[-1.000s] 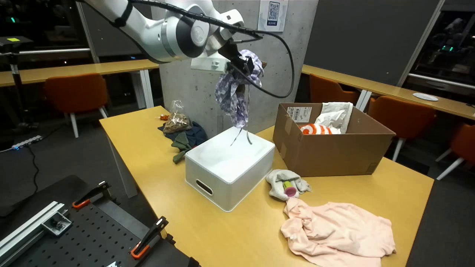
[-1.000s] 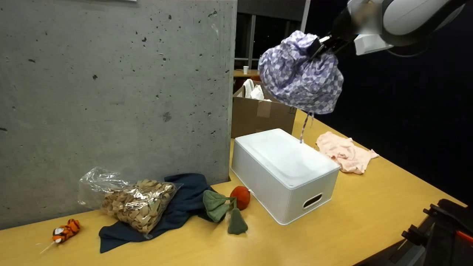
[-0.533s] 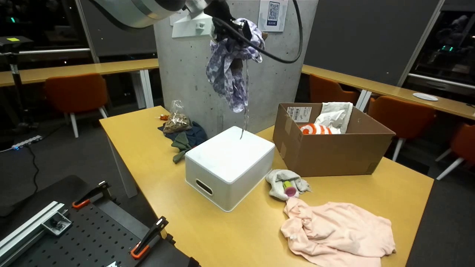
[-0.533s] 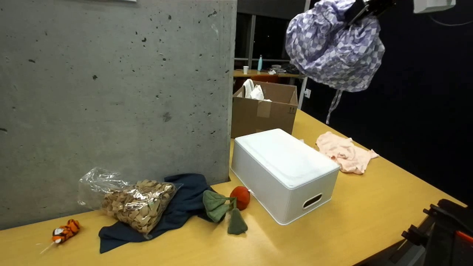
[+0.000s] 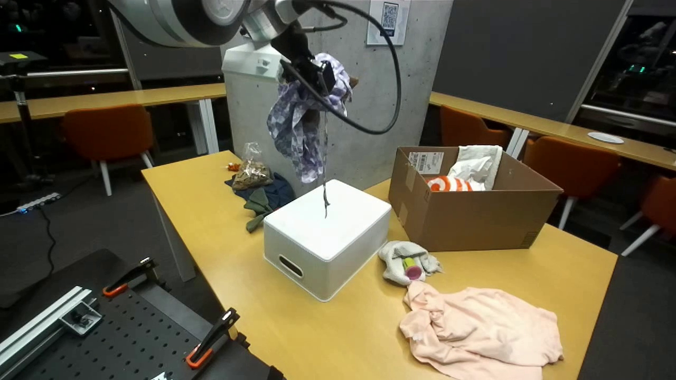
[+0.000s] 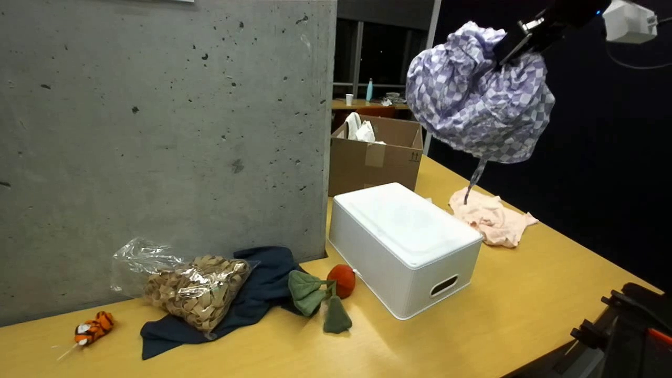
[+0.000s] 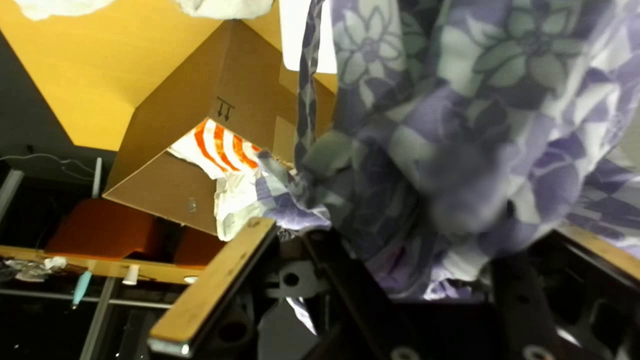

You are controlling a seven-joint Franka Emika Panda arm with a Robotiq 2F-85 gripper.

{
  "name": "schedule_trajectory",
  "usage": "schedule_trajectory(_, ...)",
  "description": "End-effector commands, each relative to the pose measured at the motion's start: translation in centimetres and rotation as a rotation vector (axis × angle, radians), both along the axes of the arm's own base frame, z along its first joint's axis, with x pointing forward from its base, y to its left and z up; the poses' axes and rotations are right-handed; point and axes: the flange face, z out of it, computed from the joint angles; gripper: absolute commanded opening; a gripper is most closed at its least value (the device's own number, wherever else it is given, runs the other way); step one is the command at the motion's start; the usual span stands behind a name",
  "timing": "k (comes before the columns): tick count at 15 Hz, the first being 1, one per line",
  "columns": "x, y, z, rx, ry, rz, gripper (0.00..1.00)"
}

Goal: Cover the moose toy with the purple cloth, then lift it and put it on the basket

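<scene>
I see a tiger-striped toy lying on the table, well to the left of the white basket. Between the two, a clear bag of brown strips lies partly over a navy cloth, and nearer the basket I have a red-and-green plush just beside its long wall. The white basket stands flat, its top closed and level, an oval handle hole in its short side. Higher than the basket, in mid-air, my gripper is pinching the bunched purple cloth; the wrist view gives me a thick wad of it between the jaws. The cloth hangs apart from the basket's top, its strap dangling below. A bit of brown pokes out at the edge of the bundle, and I cannot tell from here whether that is the moose toy. To the right of the basket, in an exterior view, a grey cloth lies just beside it with a green-and-pink object on top; a pink cloth is spread farther out on the same side. Also right of the basket there, an open cardboard box stands near, white fabric reaching its rim and an orange-striped cloth inside.
</scene>
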Motion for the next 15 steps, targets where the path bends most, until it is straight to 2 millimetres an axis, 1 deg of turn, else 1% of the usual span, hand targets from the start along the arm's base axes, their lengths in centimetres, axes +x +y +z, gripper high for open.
schedule_trajectory(1, 1.6, 0.1, -2.9, 0.030, 0.024, 0.033, 0.06)
schedule_trajectory(3, 2.7, -0.6, -4.8, 0.070, 0.060, 0.042, 0.06)
schedule_trajectory(5, 4.3, -1.8, -6.4, 0.121, 0.101, 0.059, 0.06)
schedule_trajectory(9, 7.8, -5.7, -9.8, 0.180, 0.212, 0.090, 0.06)
schedule_trajectory(11, 9.5, -7.8, -11.3, 0.194, 0.295, 0.077, 0.06)
schedule_trajectory(13, 11.6, -8.5, -12.5, 0.171, 0.365, 0.062, 0.06)
schedule_trajectory(14, 12.7, -8.6, -13.3, 0.159, 0.394, 0.053, 0.06)
schedule_trajectory(15, 13.7, -8.6, -13.6, 0.151, 0.419, 0.048, 0.06)
